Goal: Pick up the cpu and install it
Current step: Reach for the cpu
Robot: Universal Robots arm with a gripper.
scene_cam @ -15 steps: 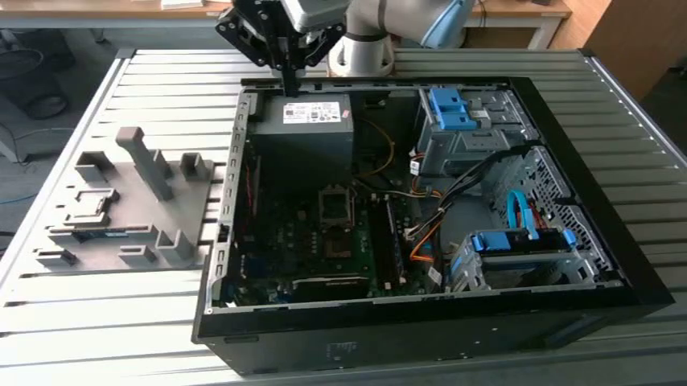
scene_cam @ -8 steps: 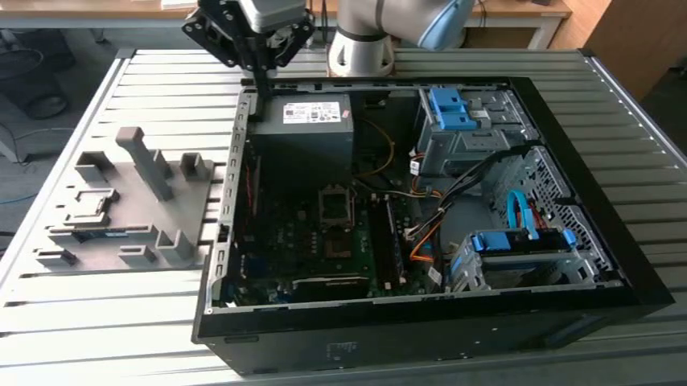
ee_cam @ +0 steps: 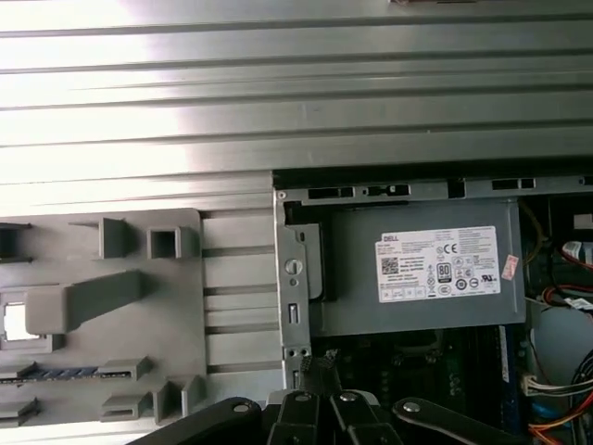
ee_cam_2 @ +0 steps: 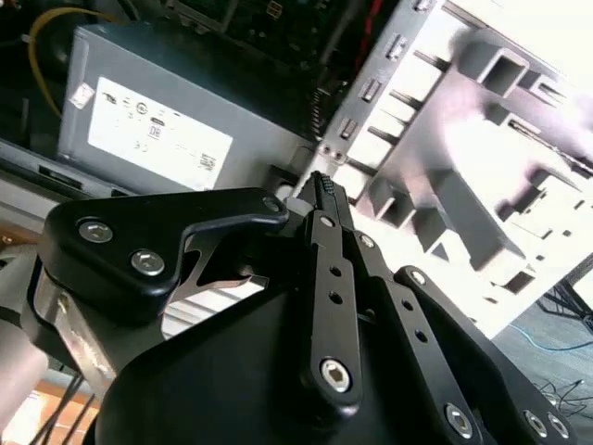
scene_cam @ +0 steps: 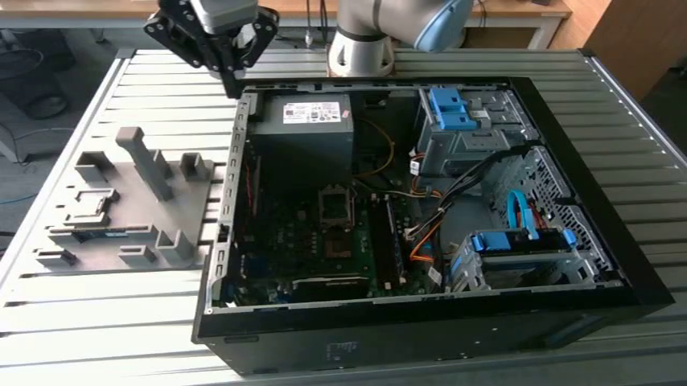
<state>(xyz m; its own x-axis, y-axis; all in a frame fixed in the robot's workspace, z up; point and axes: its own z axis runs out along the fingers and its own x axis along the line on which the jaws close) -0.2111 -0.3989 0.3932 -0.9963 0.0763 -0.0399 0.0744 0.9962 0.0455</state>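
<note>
The cpu (scene_cam: 95, 203) is a small flat square chip with a pale metal top. It lies in a square recess of the grey parts fixture (scene_cam: 161, 213) at the exterior view's left of the case. In the first wrist view the cpu (ee_cam: 13, 320) sits at the picture's edge, shining brightly. My gripper (scene_cam: 233, 84) hangs above the case's far corner, near the power-supply box, well apart from the cpu. Its fingers (ee_cam_2: 320, 190) stand shut together with nothing between them; the first wrist view shows the gripper (ee_cam: 315, 367) over the case wall. The bare socket (scene_cam: 336, 207) lies on the motherboard.
The open black computer case (scene_cam: 601, 297) lies on a slatted metal table (scene_cam: 161, 72). Inside it are the grey power-supply box (scene_cam: 306, 125), drive cages with blue clips (scene_cam: 451, 108) and loose cables (scene_cam: 429, 225). A memory stick (ee_cam: 56, 373) rests in the fixture, near an upright post (scene_cam: 145, 161).
</note>
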